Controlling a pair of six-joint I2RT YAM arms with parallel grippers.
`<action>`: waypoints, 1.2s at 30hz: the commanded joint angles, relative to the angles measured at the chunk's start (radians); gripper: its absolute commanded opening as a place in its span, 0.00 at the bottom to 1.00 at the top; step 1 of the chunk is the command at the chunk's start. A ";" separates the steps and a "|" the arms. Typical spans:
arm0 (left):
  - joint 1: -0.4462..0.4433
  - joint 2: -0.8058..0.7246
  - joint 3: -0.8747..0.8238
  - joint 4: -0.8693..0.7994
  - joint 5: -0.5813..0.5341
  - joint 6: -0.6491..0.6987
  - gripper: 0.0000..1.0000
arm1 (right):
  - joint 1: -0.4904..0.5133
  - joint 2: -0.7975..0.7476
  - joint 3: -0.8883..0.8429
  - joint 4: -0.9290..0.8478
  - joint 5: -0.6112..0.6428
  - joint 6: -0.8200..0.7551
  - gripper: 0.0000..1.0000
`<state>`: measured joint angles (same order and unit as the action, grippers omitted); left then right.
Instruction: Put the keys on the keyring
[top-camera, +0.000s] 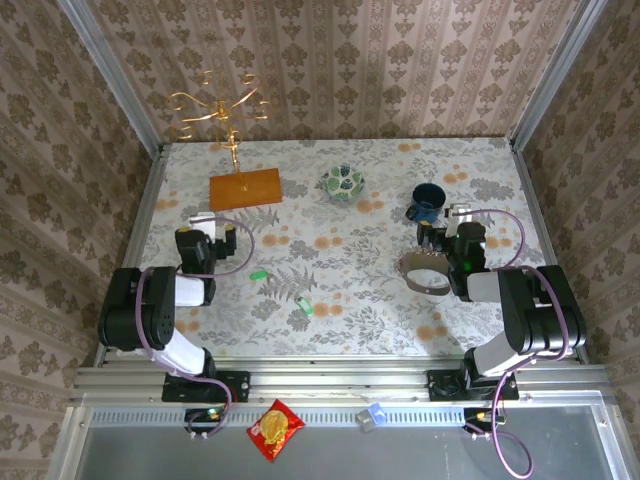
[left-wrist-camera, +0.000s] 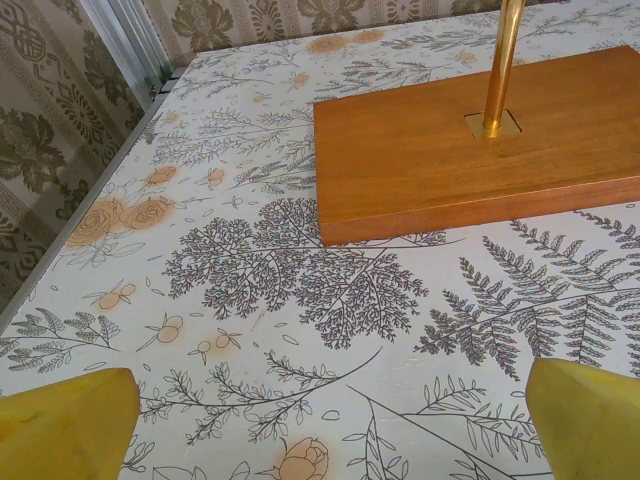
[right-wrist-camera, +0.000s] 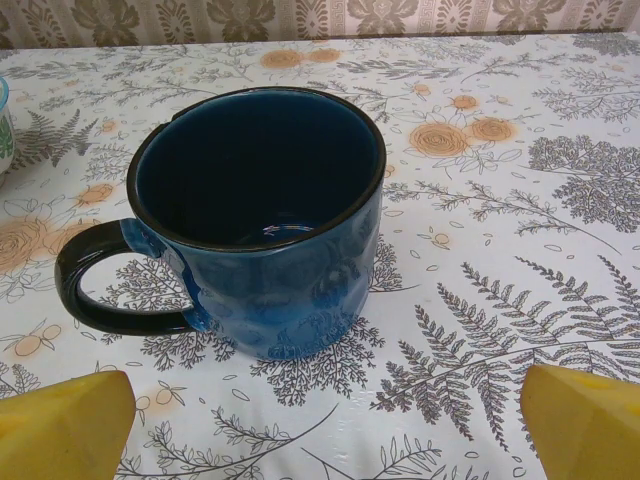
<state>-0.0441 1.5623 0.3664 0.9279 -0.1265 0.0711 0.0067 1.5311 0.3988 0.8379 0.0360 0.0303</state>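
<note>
Two green-headed keys lie on the flowered cloth, one (top-camera: 259, 273) left of centre and the other (top-camera: 305, 306) nearer the front. The keyring (top-camera: 424, 277), a dark oval hoop, lies flat by the right arm, its right side hidden under the wrist. My left gripper (top-camera: 213, 224) is open above bare cloth, well left of the keys. In the left wrist view its yellow fingertips (left-wrist-camera: 62, 425) stand wide apart with nothing between them. My right gripper (top-camera: 441, 230) is open just behind the keyring, facing the blue mug (right-wrist-camera: 262, 222).
A wooden base (left-wrist-camera: 470, 150) with a brass pole (left-wrist-camera: 500, 65) carries the gold wire stand (top-camera: 215, 105) at the back left. A patterned green bowl (top-camera: 342, 181) sits at the back centre, the blue mug (top-camera: 427, 203) to its right. A red-and-yellow snack packet (top-camera: 275, 429) lies off the table in front.
</note>
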 joint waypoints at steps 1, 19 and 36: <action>0.006 -0.003 0.016 0.012 0.011 -0.014 1.00 | 0.003 0.000 0.017 -0.001 0.002 0.002 1.00; 0.007 -0.004 0.017 0.012 0.014 -0.014 1.00 | 0.003 -0.002 0.014 0.004 0.001 0.002 1.00; 0.012 -0.011 0.002 0.034 0.025 -0.013 1.00 | 0.002 -0.012 0.013 0.005 0.003 0.002 1.00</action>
<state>-0.0429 1.5623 0.3664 0.9287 -0.1230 0.0711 0.0067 1.5311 0.3988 0.8379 0.0360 0.0303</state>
